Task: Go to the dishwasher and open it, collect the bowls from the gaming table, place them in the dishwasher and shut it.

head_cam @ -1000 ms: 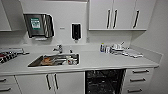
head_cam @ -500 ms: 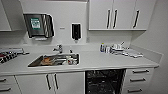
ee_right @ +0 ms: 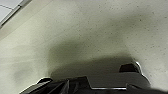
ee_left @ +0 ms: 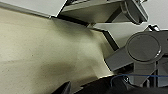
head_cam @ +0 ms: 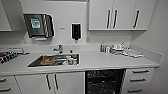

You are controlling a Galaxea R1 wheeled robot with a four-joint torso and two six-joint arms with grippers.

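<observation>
Dark racks show in the dishwasher [head_cam: 104, 81] under the counter [head_cam: 100, 62], seemingly open already. Keep your base square while backing away. Whether either claw is apart, I cannot tell.

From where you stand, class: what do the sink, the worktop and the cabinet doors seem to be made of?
Sink: probably stainless steel, grey with a metallic sheen.
Worktop: smooth pale surface, matte, perhaps laminate or a solid composite; the look leaves it open.
Cabinet doors: flat white panels, likely painted or laminated board, with dark bar handles.
</observation>
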